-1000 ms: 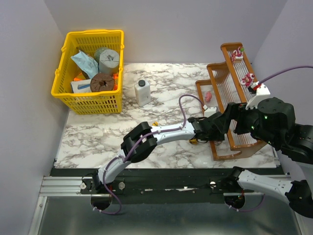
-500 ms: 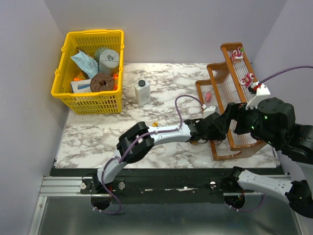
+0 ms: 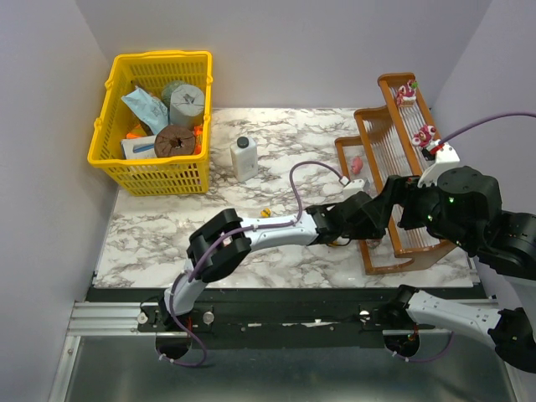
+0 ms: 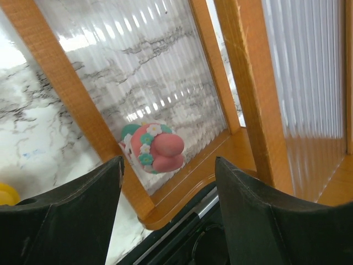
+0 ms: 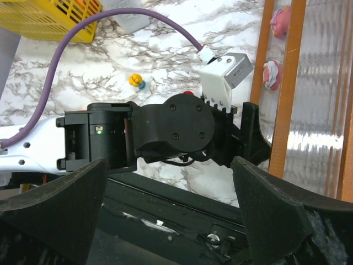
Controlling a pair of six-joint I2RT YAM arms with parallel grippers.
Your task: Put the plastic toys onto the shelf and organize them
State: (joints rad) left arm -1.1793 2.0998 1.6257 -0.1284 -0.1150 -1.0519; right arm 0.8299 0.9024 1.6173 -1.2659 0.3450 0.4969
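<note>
The left gripper (image 4: 168, 165) stood spread, its two dark fingers (image 4: 66, 215) cut off by the bottom of the wrist view and touching nothing. Just ahead of its tips, in line with the gap, a pink toy (image 4: 155, 148) with green and white flowers lay on the clear rods of the lowest tier of the shelf (image 4: 69, 96), tucked against the outer wooden rail. Which way up it lay could not be made out. Off past the left finger a yellow toy (image 4: 5, 194) sat on the marble table (image 4: 27, 132), mostly hidden by the finger and the frame edge. The right gripper (image 5: 169, 160) was likewise spread wide and empty, hovering above the left arm (image 5: 165, 130). That arm's black wrist filled the space between the blurred fingers and hid much of the table beneath. Ahead and to the right of this gripper, a second pink toy (image 5: 279, 22) lay farther along the same tier. In the overhead view the right gripper's fingers showed over the left gripper. Well beyond them, two red-and-white toys (image 3: 406, 90) stood on the top tier.
</note>
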